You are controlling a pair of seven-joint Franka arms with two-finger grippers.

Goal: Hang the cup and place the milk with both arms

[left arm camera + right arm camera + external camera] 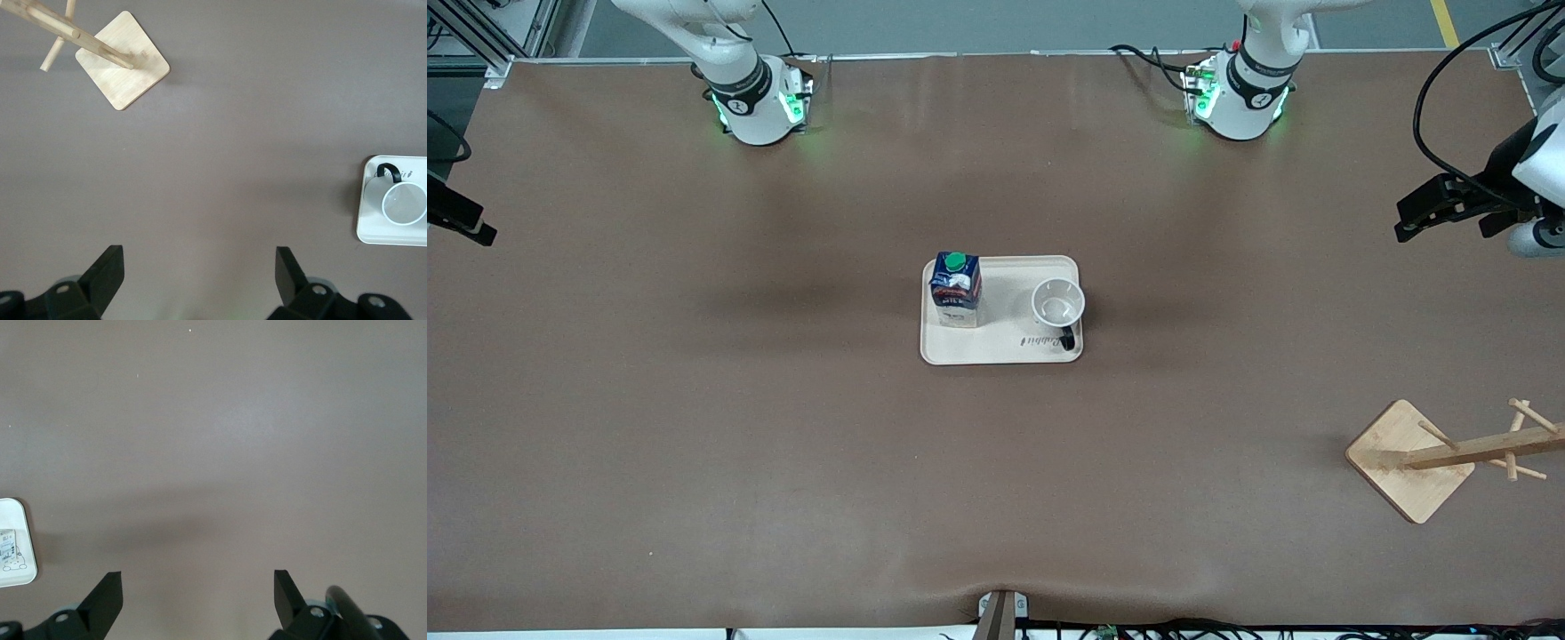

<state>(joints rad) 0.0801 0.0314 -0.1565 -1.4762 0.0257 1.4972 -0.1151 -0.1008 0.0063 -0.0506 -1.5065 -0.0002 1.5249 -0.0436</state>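
Observation:
The milk [956, 289], a dark-blue carton with a green cap, stands upright on a cream tray [996, 351] at the table's middle. The white cup [1059, 304] stands mouth-up on the same tray toward the left arm's end, with its black handle toward the front camera. The cup also shows in the left wrist view [404, 203]. My left gripper [1409, 222] hangs open and empty over the left arm's end of the table, and shows in its wrist view [200, 267]. My right gripper [471, 227] is open and empty over the right arm's end, and shows in its wrist view [198, 590].
A wooden cup rack [1405, 458] with pegs stands near the front camera at the left arm's end, and it also shows in the left wrist view [123, 60]. A corner of the tray [17, 570] shows in the right wrist view. Brown table all around.

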